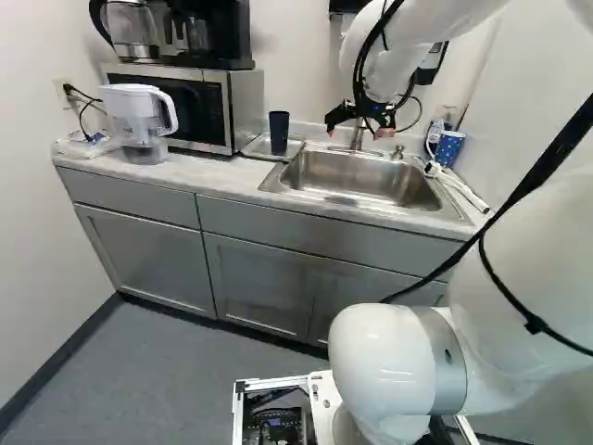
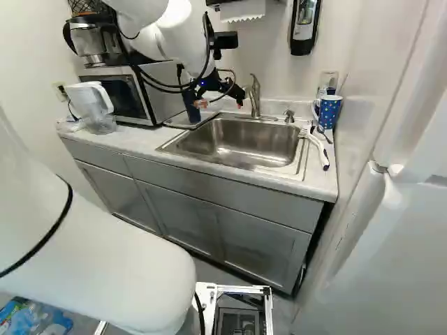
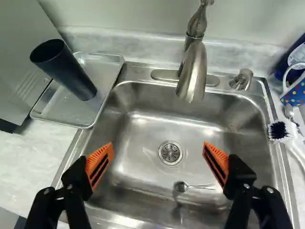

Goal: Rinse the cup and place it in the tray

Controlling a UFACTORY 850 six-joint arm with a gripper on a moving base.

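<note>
Placing looks done, w/ the dark cup (image 3: 66, 71) upright in the tray (image 3: 66, 109) & the claw (image 3: 157, 151) spread wide, empty, over the sink (image 3: 136, 148), so prob. only backing off's left (rinse unconfirmed, can't tell if cup's wet).

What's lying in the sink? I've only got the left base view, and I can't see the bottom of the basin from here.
Observer: A small spoon lies on the floor of the sink; the wrist view shows it.
Operator: Is it over the drain?
Observer: No, the drain is uncovered, with the spoon lying apart from it.
Operator: Anything to dry with, on the wall above?
Observer: Yes, the right base view shows white paper with a jagged lower edge hanging up there.
</note>
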